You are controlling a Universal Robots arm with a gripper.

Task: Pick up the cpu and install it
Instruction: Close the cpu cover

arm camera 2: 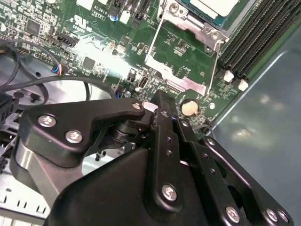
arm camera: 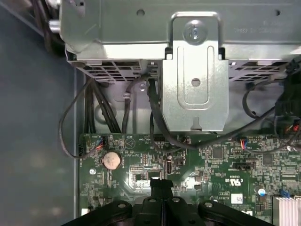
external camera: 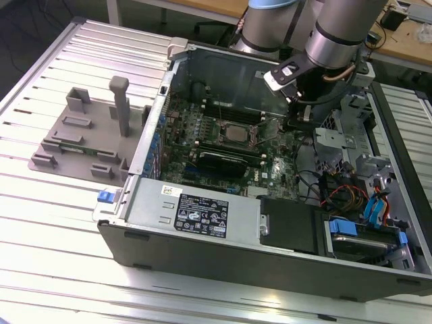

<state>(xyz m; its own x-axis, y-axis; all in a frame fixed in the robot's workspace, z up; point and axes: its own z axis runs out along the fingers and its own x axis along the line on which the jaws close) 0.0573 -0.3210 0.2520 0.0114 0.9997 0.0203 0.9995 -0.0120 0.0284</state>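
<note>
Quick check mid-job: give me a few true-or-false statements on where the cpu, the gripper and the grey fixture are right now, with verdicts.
1. The cpu lies in the socket on the motherboard. True.
2. The gripper hangs over the grey fixture. False: it is inside the computer case, over the motherboard near the coin cell.
3. The computer case lies open on the table. True.
4. The grey fixture stands on the exterior view's right of the case. False: it stands on the left.
5. The gripper is shut on the cpu. False: it is shut, but the cpu lies apart from it in the socket.
</note>
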